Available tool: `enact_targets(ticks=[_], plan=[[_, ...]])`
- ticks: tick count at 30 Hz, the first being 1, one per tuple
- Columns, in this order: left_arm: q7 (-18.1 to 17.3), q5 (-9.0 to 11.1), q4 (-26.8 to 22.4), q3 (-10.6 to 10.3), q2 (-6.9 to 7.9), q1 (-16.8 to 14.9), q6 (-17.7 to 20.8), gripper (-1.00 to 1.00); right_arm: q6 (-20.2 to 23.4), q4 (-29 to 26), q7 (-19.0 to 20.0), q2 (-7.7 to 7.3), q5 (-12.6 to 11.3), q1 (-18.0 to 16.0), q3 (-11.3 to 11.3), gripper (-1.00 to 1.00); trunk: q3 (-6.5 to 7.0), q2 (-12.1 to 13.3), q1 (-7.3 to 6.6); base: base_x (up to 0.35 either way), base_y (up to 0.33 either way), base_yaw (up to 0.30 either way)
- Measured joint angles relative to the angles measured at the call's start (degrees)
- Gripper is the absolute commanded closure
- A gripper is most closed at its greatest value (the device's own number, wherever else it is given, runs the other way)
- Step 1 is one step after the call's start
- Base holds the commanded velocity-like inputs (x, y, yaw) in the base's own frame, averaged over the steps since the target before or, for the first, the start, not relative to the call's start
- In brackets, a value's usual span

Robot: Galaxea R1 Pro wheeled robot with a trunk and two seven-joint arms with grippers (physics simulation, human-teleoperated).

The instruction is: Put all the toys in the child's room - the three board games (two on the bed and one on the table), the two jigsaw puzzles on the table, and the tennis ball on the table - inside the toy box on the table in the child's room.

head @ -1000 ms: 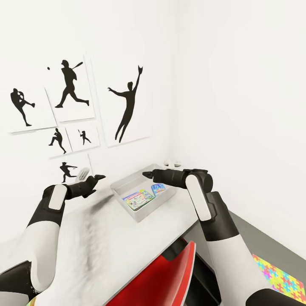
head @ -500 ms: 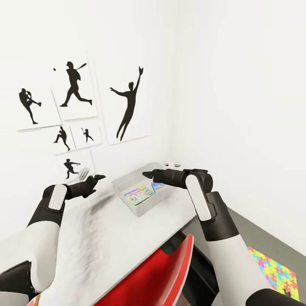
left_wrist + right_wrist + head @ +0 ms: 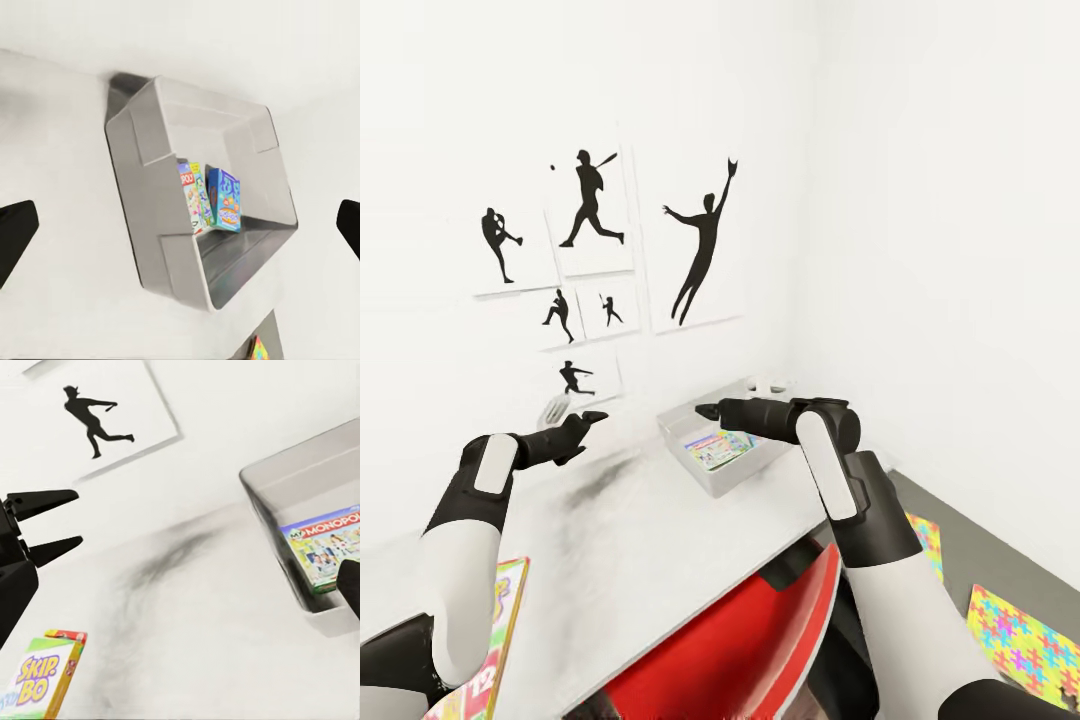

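Note:
The light grey toy box [image 3: 686,458] stands at the table's far end by the wall corner, with two board games [image 3: 718,450] lying inside it. The left wrist view looks into the toy box [image 3: 142,217] at a white game [image 3: 191,199] and a blue one [image 3: 223,199]. My left gripper [image 3: 585,418] hovers open to the box's left, my right gripper [image 3: 705,410] open in the air, in front of its back left part in the head view. A green Skip-Bo game [image 3: 37,682] lies on the white table [image 3: 660,540] near me. Two jigsaw puzzles [image 3: 1020,630] [image 3: 925,530] lie on the grey floor at the right.
A red chair [image 3: 760,640] is tucked under the table's near edge between my arms. Black sports silhouette pictures [image 3: 700,250] hang on the white wall behind the table. The small white shapes seen by the box's back corner are part of my right arm.
The head camera has swung left, so the picture has shifted right. The Skip-Bo box and a second puzzle sheet have come into view. Both arms hold the same pose.

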Motion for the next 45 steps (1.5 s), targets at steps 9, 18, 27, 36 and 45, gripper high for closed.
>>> enact_targets(ticks=[9, 18, 27, 36, 45], plan=[[0.02, -0.02, 0.03, -0.07, -0.04, 0.0, 0.0, -1.0, 0.0, 0.0, 0.0, 0.0, 0.05, 0.0, -0.04, -1.0, 0.0, 0.0, 0.01, -0.215, 0.164, 0.289], [0.06, 0.01, 0.03, -0.17, -0.03, 0.0, -0.01, -1.0, 0.0, 0.08, 0.0, 0.01, 0.08, 0.0, -0.05, -1.0, 0.0, -0.01, -0.01, -0.07, 0.056, 0.29], [0.07, 0.0, 0.06, -0.16, -0.04, 0.0, 0.0, -1.0, 0.0, 0.09, 0.0, 0.0, 0.06, 0.0, -0.01, -1.0, 0.0, 0.0, -0.01, -0.067, 0.057, 0.29], [0.01, -0.01, 0.04, -0.09, -0.04, 0.0, 0.0, -1.0, 0.0, 0.09, -0.02, 0.0, 0.06, 0.0, 0.09, -1.0, 0.0, 0.0, 0.0, -0.064, 0.097, 0.29], [0.0, -0.01, 0.06, -0.01, 0.01, 0.0, 0.01, -1.0, 0.0, 0.1, -0.02, -0.01, 0.08, 0.0, 0.13, -1.0, 0.0, 0.0, -0.01, -0.131, 0.211, 0.288]])
